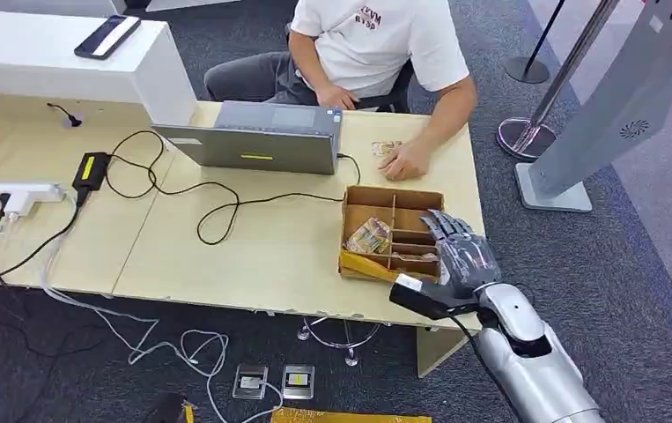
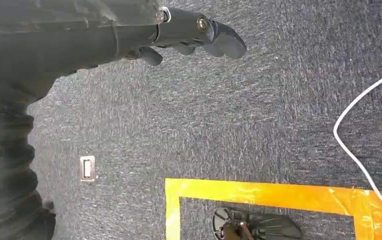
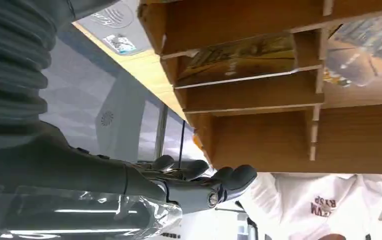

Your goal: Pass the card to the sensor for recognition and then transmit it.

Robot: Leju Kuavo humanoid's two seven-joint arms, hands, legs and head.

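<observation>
A brown wooden box (image 1: 394, 193) with dividers stands at the table's right end. One compartment holds a wrapped stack of cards (image 1: 368, 236), and a card (image 3: 239, 55) lies flat in a narrow slot of the box (image 3: 259, 135). My right hand (image 1: 458, 251) hovers over the box's right side with fingers (image 3: 214, 182) stretched out, holding nothing. Another card (image 1: 385, 148) lies on the table beside a seated person's hand (image 1: 407, 163). My left hand (image 2: 194, 32) hangs over the grey carpet, holding nothing.
A grey laptop (image 1: 262, 137) sits behind the box, with a black adapter (image 1: 92, 169) and cables to its left. A grey slanted stand (image 1: 596, 132) and a stanchion base (image 1: 526, 137) are on the floor to the right. Yellow tape (image 2: 279, 192) marks the carpet.
</observation>
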